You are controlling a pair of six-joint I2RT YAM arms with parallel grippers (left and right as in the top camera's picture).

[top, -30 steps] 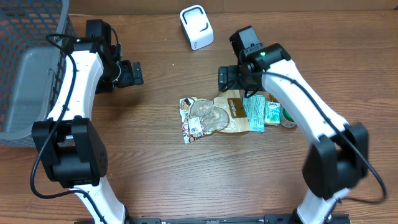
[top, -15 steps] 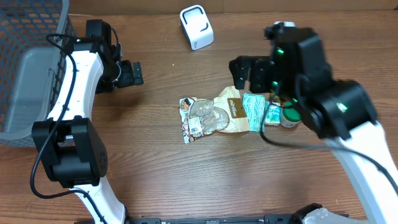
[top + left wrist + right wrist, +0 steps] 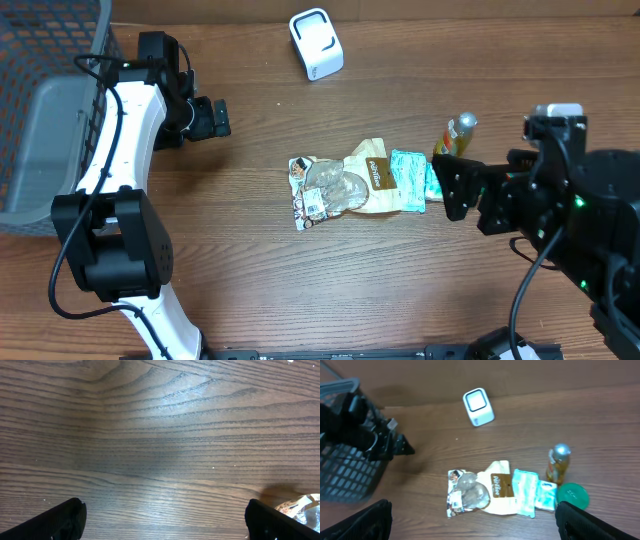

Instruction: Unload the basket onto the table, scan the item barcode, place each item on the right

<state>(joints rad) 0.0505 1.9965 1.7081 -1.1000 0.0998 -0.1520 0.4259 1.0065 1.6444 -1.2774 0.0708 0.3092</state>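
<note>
- On the dark wooden bench (image 3: 250, 280), crinkled foil snack packets (image 3: 350, 185) are overlapped.
- Left fingers (image 3: 55, 520) and right fingers (image 3: 590, 520) are spread wide, empty.
- Two could be pinched together.

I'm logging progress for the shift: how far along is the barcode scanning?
Done: nothing visibly; the packets lie piled on the table, away from the white scanner. In hand: nothing; left claw and right claw both hang open and empty. Remaining: grasp an item and present its barcode to the scanner.
</note>
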